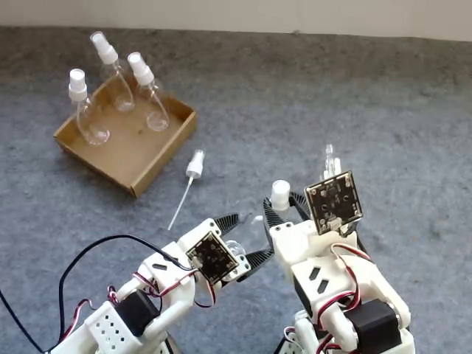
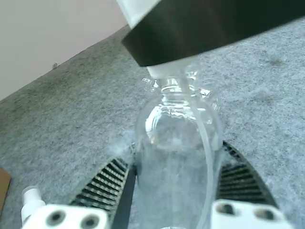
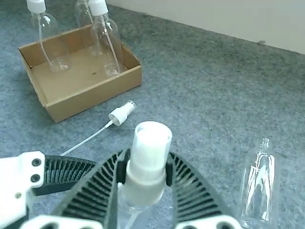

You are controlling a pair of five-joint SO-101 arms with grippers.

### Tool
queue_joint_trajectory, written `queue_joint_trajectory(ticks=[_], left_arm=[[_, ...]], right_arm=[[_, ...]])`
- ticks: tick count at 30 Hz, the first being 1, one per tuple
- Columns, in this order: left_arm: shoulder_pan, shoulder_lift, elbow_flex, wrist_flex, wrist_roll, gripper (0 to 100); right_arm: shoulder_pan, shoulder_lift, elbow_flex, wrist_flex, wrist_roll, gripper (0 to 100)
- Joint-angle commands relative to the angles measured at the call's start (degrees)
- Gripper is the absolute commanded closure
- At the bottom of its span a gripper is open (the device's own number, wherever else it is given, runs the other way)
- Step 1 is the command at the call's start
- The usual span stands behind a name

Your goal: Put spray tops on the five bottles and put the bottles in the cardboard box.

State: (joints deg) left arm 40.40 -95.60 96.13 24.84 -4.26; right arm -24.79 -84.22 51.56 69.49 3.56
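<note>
The bottle (image 2: 176,157) is between the two arms, its body clamped by the left fingers (image 2: 107,183). The top (image 3: 147,157), clenched in the right fingers (image 3: 190,191), sits at the bottle's neck with its tube down inside.

If the top is tilted, it may jam or seat crooked. A hard push could slide the bottle through the grip or kink the tube, and letting go too soon would leave the top loose.

A spare top (image 1: 194,165) lies on the counter (image 1: 310,96) just beside the box (image 1: 166,151), which holds three capped bottles (image 1: 118,88). A bare bottle (image 3: 257,183) seems to lie near the right arm, where a swing could hit it.
</note>
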Motion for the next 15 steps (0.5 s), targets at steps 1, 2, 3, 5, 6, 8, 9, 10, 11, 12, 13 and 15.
queue_joint_trajectory(ticks=[1,2,3,5,6,8,9,10,11,12,13,15], left_arm=[[-1.4,-0.7,1.3,-0.3,-0.2,92],[-1.3,-0.7,1.3,-0.3,-0.2,92],[-0.7,-0.7,1.3,-0.3,-0.2,92],[1.1,-0.7,1.3,-0.1,-0.2,92],[2.1,-0.7,1.3,-0.1,-0.2,92],[3.3,-0.7,1.3,-0.1,-0.2,92],[3.6,-0.7,1.3,-0.1,-0.2,92],[3.6,-0.7,1.3,-0.1,-0.2,92],[3.6,-0.7,1.3,-0.1,-0.2,92],[3.6,-0.7,1.3,-0.1,-0.2,92],[3.6,-0.7,1.3,-0.1,-0.2,92],[3.6,-0.7,1.3,-0.3,-0.2,92]], right_arm=[[-0.2,-0.1,-0.2,0.1,-0.2,99.2],[-0.2,-0.1,-0.2,0.1,-0.2,99.2],[-0.3,-0.1,-0.2,0.1,-0.2,99.2],[-0.4,-0.1,-0.2,0.0,-0.1,99.2],[-0.4,-0.1,-0.2,0.0,-0.1,99.2],[-0.4,-0.1,-0.3,-0.2,-0.1,99.2],[-0.4,-0.1,-0.4,0.0,-0.1,99.2],[-0.4,-0.1,-0.6,0.0,-0.1,99.2],[-0.4,-0.1,-0.7,0.0,-0.3,99.2],[-0.4,-0.1,-0.7,-0.1,-0.3,99.2],[-0.4,-0.1,-0.7,-0.1,-0.3,99.2],[-0.2,-0.1,-0.7,0.0,-0.4,99.2]])
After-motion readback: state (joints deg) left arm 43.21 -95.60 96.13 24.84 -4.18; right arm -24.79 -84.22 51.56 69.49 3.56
